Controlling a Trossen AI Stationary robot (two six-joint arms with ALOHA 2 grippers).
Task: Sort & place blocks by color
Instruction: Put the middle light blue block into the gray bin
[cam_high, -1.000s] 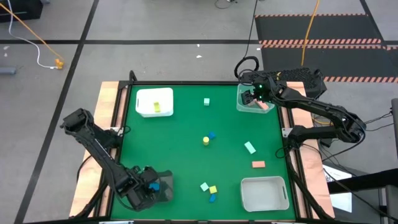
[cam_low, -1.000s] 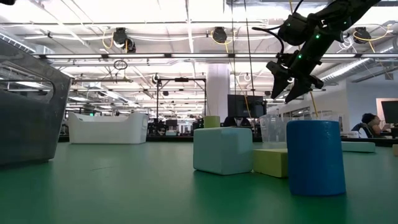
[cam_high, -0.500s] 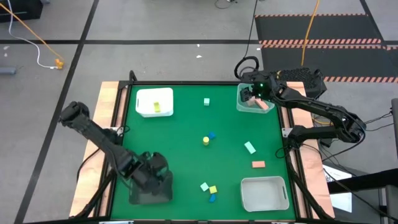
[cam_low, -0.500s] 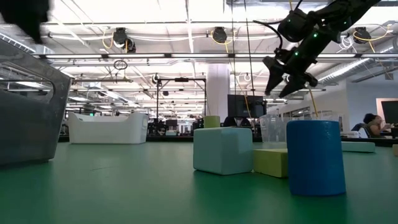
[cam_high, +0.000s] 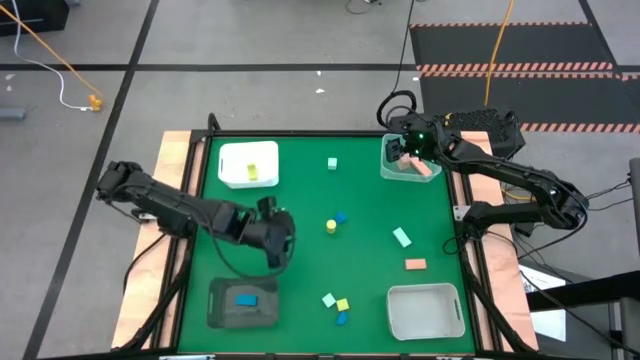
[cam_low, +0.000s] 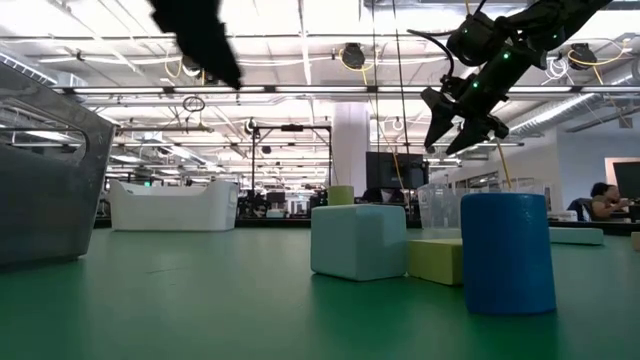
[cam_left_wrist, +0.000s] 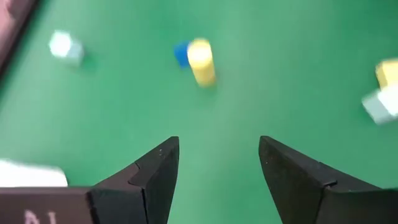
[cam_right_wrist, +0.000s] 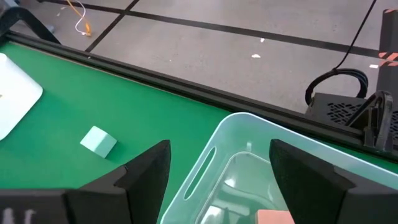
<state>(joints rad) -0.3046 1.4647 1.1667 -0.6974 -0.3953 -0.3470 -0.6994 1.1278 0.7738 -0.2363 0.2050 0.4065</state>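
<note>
On the green desk (cam_high: 300, 190) I logged the left gripper (cam_high: 280, 243) hovering left of centre, jaws spread wide and holding nothing, its wrist camera looking down on a yellow cylinder (cam_left_wrist: 201, 61) touching a blue block (cam_left_wrist: 181, 53). Right gripper (cam_high: 404, 152): poised above the clear tray (cam_high: 392, 170) at the far right corner, jaws parted and empty; a salmon block (cam_high: 427, 170) lay inside that tray. Dark tray (cam_high: 222, 312), near left corner: one blue block (cam_high: 246, 299) inside. White tray (cam_high: 232, 165), far left: one lime block (cam_high: 252, 172) inside. Second white tray (cam_high: 400, 315), near right corner: I could see no block in it. Loose on the desk I counted a mint cube (cam_high: 332, 163) at the far middle, a mint bar (cam_high: 402, 237) and a salmon bar (cam_high: 415, 264) toward the right, and a near cluster just beside one another of mint block (cam_high: 328, 299), lime block (cam_high: 343, 305) and blue block (cam_high: 342, 318).
</note>
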